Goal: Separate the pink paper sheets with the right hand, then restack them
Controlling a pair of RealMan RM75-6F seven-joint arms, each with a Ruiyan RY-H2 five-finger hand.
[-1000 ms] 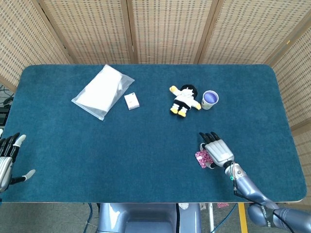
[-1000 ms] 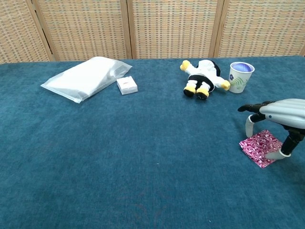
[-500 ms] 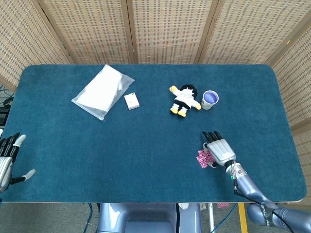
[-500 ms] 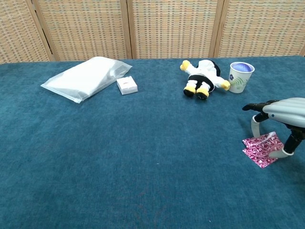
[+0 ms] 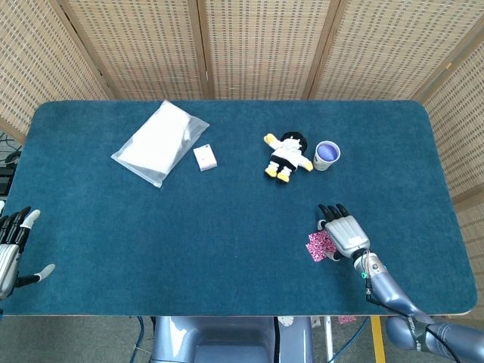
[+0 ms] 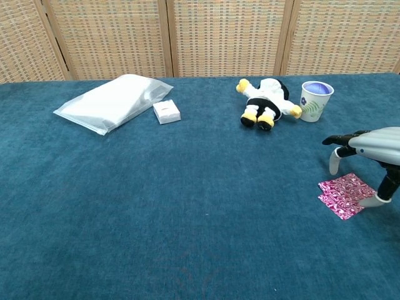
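The pink patterned paper sheets (image 6: 345, 195) lie flat on the blue table (image 6: 187, 206) at the front right, one sheet slightly offset over the other. In the head view only their left part (image 5: 318, 246) shows beside the hand. My right hand (image 6: 372, 150) (image 5: 344, 233) arches over the sheets' right side with fingers spread and holds nothing. One fingertip (image 6: 334, 167) points down behind the sheets and the thumb tip (image 6: 379, 200) is at their right corner. My left hand (image 5: 11, 253) rests open off the table's left edge.
A clear plastic bag (image 6: 112, 101) and a small white box (image 6: 167, 111) lie at the back left. A plush doll (image 6: 265, 100) and a paper cup (image 6: 315, 100) sit behind the right hand. The table's front edge (image 5: 227, 316) runs close to the sheets.
The right hand has drifted a little to the right, while the sheets stayed about where they were. An edge of the top sheet lifted half a second ago and lies flat now. The left hand is still.
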